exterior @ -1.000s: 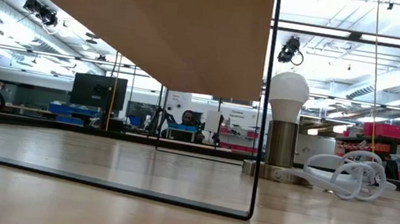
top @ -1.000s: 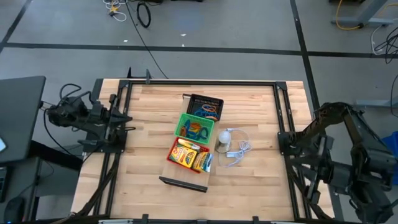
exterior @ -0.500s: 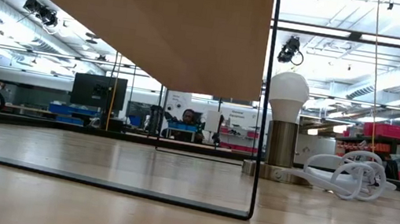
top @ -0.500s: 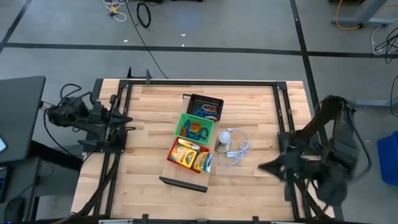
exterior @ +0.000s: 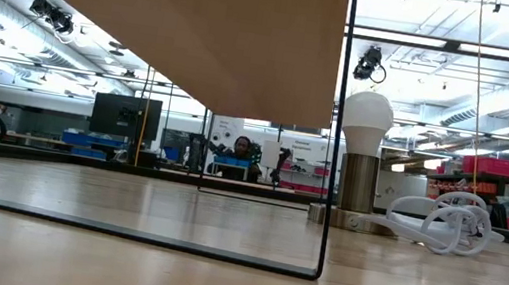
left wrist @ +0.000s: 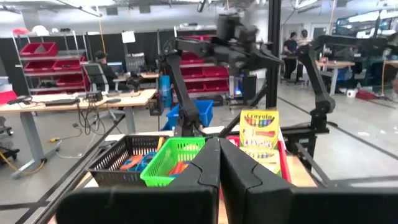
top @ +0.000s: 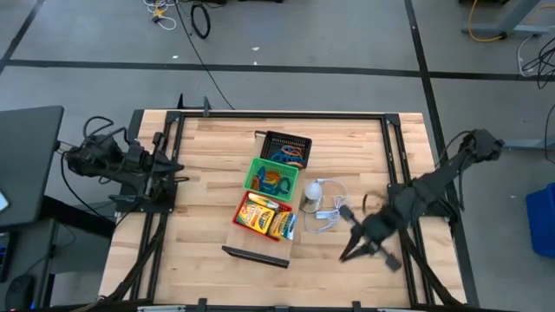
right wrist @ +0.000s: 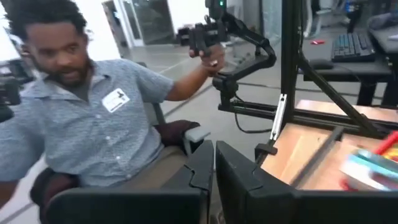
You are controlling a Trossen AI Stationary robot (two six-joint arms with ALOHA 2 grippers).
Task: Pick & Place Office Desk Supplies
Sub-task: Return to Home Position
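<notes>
In the high view, three mesh trays stand in a row mid-table. The black tray (top: 287, 149) holds blue and orange loops. The green tray (top: 273, 178) holds blue and orange pieces. The red tray (top: 264, 217) holds yellow and green crayon boxes (top: 267, 217). My right gripper (top: 349, 250) hovers over the table's near right part, right of the red tray, shut and holding nothing. My left gripper (top: 173, 166) waits at the table's left edge, shut (left wrist: 218, 151), facing the trays (left wrist: 169, 160) and a crayon box (left wrist: 259, 133).
A white bulb on a small base (top: 312, 195) (exterior: 362, 151) with a looped white cord (top: 334, 213) (exterior: 449, 226) sits just beyond my right gripper. A dark stand (top: 253, 255) with a pale board (exterior: 201, 23) stands under the trays. A seated person (right wrist: 93, 124) is beyond the table.
My right arm has swung out from its place at the table's right edge and reached over the table, toward the near middle and the white cord. Nothing on the table has moved.
</notes>
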